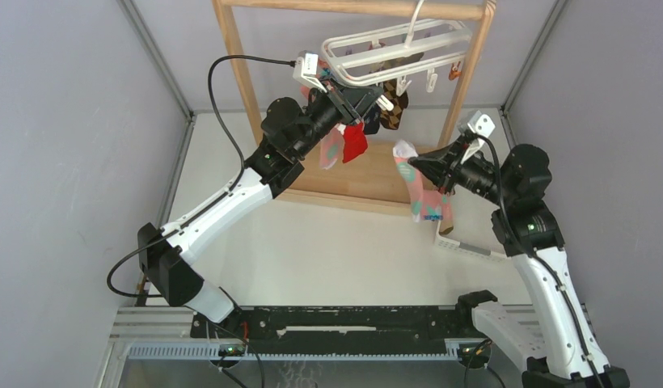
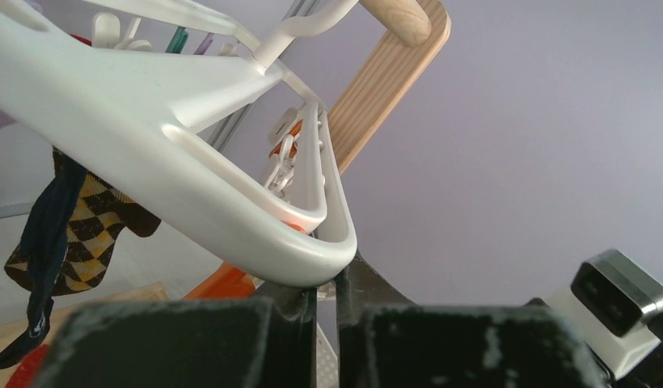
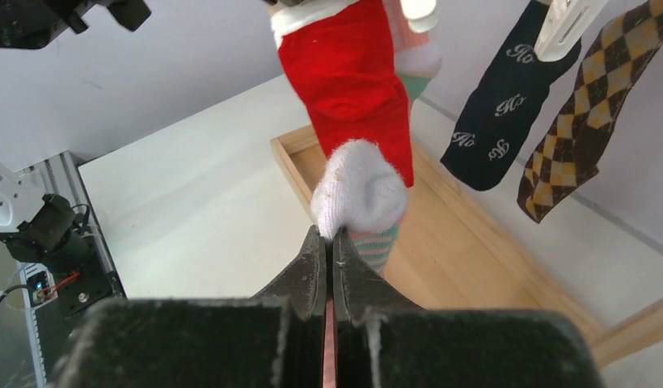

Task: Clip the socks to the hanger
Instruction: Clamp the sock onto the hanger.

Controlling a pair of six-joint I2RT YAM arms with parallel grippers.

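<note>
Right gripper (image 3: 328, 242) up close, jaws pinched tight on the pink sock (image 1: 425, 198) near its white end, the rest dangling straight down. Left gripper (image 2: 327, 295) closed too, pressed up against the hanger (image 1: 393, 48) at its corner. The hanger's clips sit farther back, slightly left of the sock, so the right arm is nearer.

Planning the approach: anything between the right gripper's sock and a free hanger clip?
The red sock hangs straight ahead of the right gripper and its pink sock. A seemingly empty clip sits up-right, between the dark sock and argyle sock; nothing visible blocks that line.
</note>
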